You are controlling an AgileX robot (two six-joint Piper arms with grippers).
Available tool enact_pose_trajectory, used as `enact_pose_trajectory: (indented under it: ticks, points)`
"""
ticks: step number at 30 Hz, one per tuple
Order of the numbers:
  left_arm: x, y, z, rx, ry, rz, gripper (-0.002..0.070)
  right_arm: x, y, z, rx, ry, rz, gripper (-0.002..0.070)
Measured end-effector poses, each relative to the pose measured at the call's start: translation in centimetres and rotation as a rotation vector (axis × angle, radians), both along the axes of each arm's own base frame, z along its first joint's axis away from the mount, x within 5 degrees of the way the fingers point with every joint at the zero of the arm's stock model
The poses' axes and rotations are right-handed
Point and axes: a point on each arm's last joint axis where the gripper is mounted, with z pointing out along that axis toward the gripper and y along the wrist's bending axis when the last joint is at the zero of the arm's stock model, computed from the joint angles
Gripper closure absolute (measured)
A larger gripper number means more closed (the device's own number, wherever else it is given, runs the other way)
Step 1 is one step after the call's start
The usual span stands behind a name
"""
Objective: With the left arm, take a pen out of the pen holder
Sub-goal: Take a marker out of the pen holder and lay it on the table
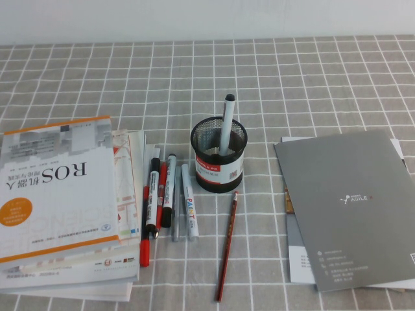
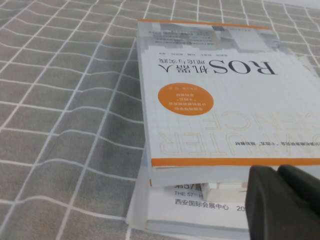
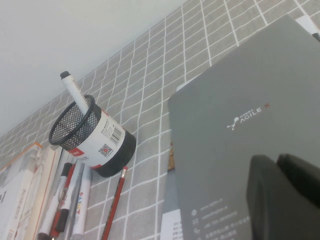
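Over book left gripper, folder right gripper

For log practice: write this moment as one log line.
pen in holder; left gripper near book, shut; right gripper near booklet, shut

Mesh pen holder with one pen, loose markers, red pencil, book, grey folder

The book left of the pen holder reads "ROS". The grey folder right of it reads "AGILE X".
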Motion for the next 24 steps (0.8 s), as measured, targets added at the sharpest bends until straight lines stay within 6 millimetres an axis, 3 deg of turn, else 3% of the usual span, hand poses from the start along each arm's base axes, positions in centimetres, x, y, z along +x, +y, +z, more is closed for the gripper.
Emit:
enact_pose_trajectory:
  ticks: [7,18,24]
  points:
    - [0.00,0.00,0.00,0.143,-0.001,-0.045,0.0678,0.00,0.00,0.00,0.000,0.000,0.000,0.0689]
    - [0.00,-0.15,0.00,0.104,-0.002,-0.050,0.0678,0.00,0.00,0.00,0.000,0.000,0.000,0.0689]
    - [0.00,0.04,0.00,0.164,-0.001,-0.047,0.0678,0.00,0.00,0.00,0.000,0.000,0.000,0.0689]
